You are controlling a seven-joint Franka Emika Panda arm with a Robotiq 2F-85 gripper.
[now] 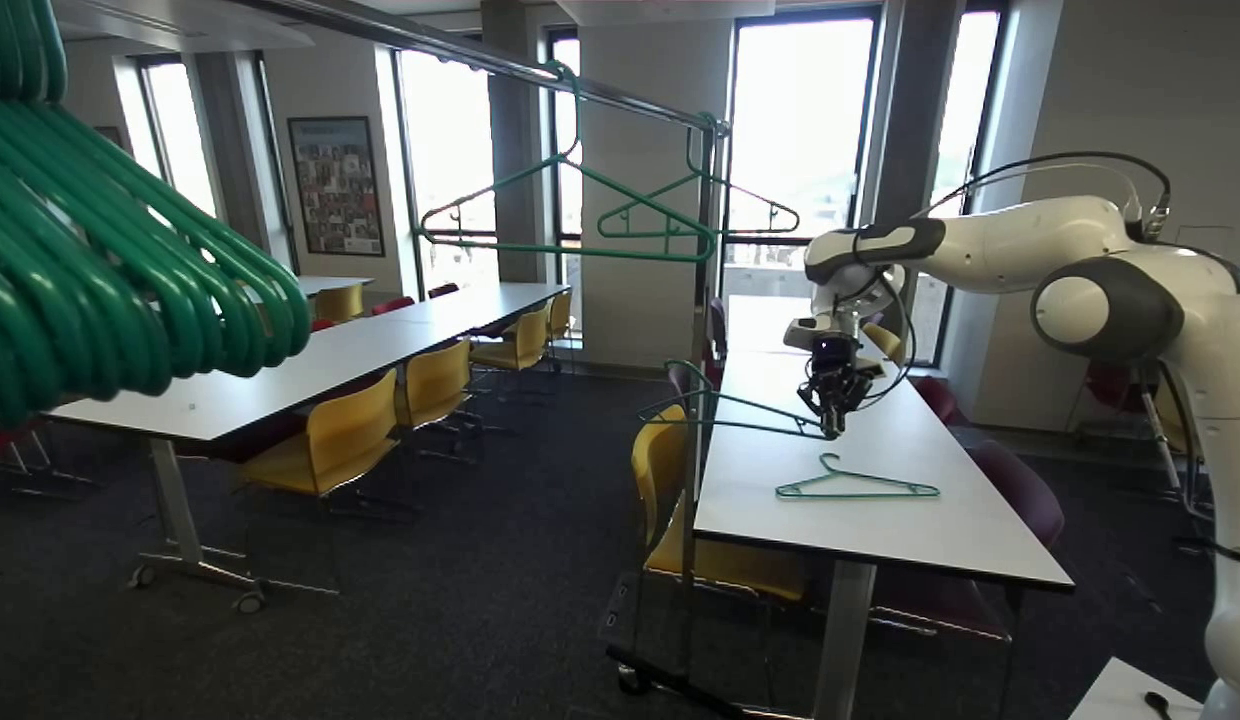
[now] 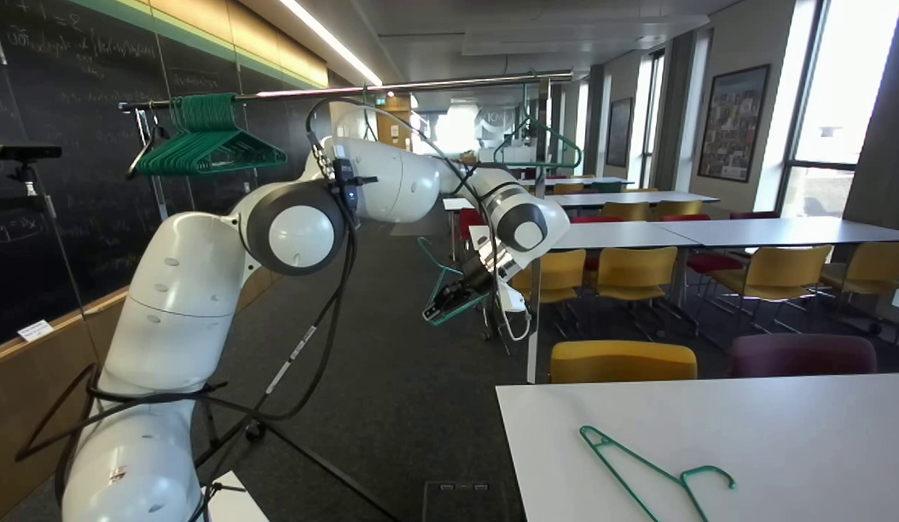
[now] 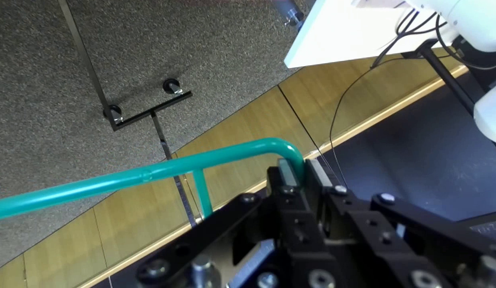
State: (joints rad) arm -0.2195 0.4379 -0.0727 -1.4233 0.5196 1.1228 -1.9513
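Observation:
My gripper (image 1: 832,425) is shut on one lower corner of a green plastic hanger (image 1: 740,427) and holds it in the air. In the wrist view the fingertips (image 3: 301,170) close around the bent end of the green hanger (image 3: 172,167), which reaches out to the left. In an exterior view the gripper (image 2: 429,313) points down and the held hanger (image 2: 458,312) is partly hidden behind it. A second green hanger (image 1: 860,495) lies flat on the white table (image 1: 940,540); it also shows on the table in an exterior view (image 2: 638,455).
A metal clothes rail (image 1: 640,100) carries a tight bunch of green hangers (image 2: 210,145) at one end. Two green hangers hang apart near its other end, one nearer (image 1: 570,249). The wheeled rack base (image 3: 152,110) stands on the floor. A yellow chair (image 1: 660,470) stands by the table.

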